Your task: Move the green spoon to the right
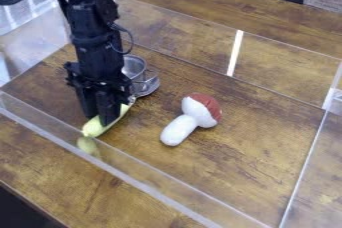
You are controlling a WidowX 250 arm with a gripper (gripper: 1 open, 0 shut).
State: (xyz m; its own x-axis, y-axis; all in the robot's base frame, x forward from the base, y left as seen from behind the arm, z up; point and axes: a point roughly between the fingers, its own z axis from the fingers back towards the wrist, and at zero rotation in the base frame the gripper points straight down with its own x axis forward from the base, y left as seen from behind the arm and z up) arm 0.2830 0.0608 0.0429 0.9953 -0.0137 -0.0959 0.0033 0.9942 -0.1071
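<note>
The green spoon (pixel 96 125) is a slim yellow-green piece lying low over the wooden table, its near end poking out below my gripper (pixel 103 112). My black gripper points straight down and its fingers sit around the spoon's upper part, shut on it. The spoon's far end shows to the right of the fingers. My arm (pixel 88 32) rises up and left out of the frame.
A white mushroom with a red-brown cap (pixel 190 118) lies to the right of the gripper. A shiny steel pot (pixel 135 72) stands right behind my arm, mostly hidden. Clear acrylic walls (pixel 174 190) fence the wooden table (pixel 254 152) at front, left and right.
</note>
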